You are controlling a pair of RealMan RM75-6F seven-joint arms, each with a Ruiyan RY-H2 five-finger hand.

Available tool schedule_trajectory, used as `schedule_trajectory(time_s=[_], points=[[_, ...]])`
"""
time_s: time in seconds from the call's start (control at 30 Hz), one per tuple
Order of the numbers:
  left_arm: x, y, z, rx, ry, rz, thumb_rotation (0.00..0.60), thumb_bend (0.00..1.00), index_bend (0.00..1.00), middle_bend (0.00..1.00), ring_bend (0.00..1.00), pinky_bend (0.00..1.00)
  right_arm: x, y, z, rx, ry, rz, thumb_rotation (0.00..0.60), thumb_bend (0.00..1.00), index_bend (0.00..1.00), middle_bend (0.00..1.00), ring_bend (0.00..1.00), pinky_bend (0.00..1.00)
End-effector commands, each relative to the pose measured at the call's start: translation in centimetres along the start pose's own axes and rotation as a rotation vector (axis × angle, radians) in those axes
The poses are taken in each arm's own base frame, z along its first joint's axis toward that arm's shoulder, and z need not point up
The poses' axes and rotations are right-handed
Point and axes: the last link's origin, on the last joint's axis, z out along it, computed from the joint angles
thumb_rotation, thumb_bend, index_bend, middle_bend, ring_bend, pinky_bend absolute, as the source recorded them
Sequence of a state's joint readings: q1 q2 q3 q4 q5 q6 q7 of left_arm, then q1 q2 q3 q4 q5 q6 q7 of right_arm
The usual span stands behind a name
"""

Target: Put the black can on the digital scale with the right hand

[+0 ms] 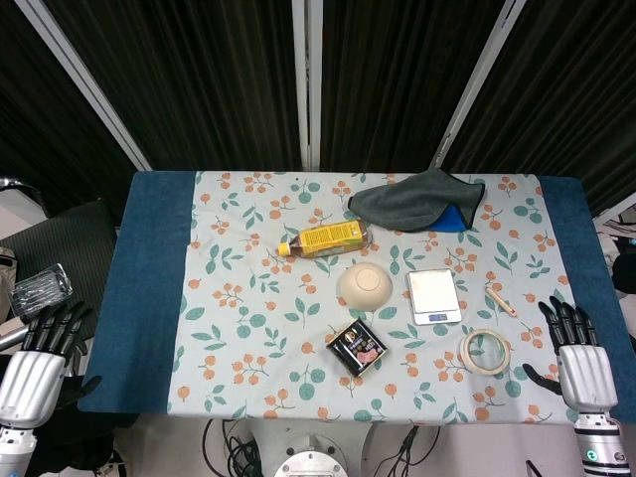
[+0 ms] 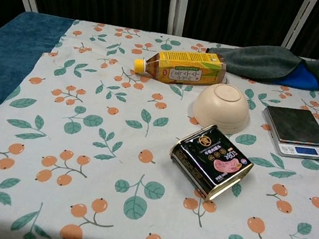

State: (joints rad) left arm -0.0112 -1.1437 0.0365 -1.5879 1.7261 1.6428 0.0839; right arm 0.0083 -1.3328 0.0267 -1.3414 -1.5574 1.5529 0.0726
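Nothing is held yet. Right hand (image 1: 579,350) waits at the desk's (image 1: 149,298) 4 o'clock edge, fingers apart and empty, likely ready to reach in. Left hand (image 1: 40,353) sits off the 8 o'clock side, empty and spread too.

Black can (image 1: 358,347) lies flat near 6 o'clock. Digital scale (image 1: 434,295) sits at the can's 2 o'clock, close but apart, with its top bare.

Upside-down bowl (image 1: 364,284) is just beside the can at 12 o'clock. Tape ring (image 1: 486,350) lies between the right hand and the can, so I think the hand must pass over it. Yellow bottle (image 1: 324,238) and grey cloth (image 1: 417,200) lie farther back.
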Motion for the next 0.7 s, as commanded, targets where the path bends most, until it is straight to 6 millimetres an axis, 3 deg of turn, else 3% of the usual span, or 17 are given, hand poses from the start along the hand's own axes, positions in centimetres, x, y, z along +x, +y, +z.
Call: schedule_trajectory(time_s=[0.03, 0.23, 0.4, 0.53, 0.7], points=[[0.0, 0.0, 0.0, 0.001, -0.001, 0.000, 0.600, 0.09, 0.02, 0.00, 0.00, 0.00, 0.0, 0.0, 0.0, 0.002, -0.001, -0.001, 0.600, 0.03, 0.00, 0.00, 0.00, 0.00], [-0.2, -0.1, -0.1, 0.002, -0.005, -0.002, 0.600, 0.09, 0.02, 0.00, 0.00, 0.00, 0.1, -0.6, 0.0, 0.032, -0.006, -0.009, 0.600, 0.03, 0.00, 0.00, 0.00, 0.00], [-0.2, 0.0, 0.0, 0.001, -0.003, -0.002, 0.600, 0.09, 0.02, 0.00, 0.00, 0.00, 0.3, -2.3, 0.5, 0.117, -0.009, -0.053, 0.600, 0.03, 0.00, 0.00, 0.00, 0.00], [-0.2, -0.2, 0.1, 0.004, -0.006, -0.001, 0.600, 0.09, 0.02, 0.00, 0.00, 0.00, 0.7, -4.7, 1.4, 0.234, -0.035, -0.131, 0.600, 0.03, 0.00, 0.00, 0.00, 0.00], [-0.1, -0.2, 0.4, 0.011, 0.000, -0.003, 0.600, 0.09, 0.02, 0.00, 0.00, 0.00, 1.1, -9.5, 3.0, 0.431, -0.091, -0.252, 0.600, 0.03, 0.00, 0.00, 0.00, 0.00]])
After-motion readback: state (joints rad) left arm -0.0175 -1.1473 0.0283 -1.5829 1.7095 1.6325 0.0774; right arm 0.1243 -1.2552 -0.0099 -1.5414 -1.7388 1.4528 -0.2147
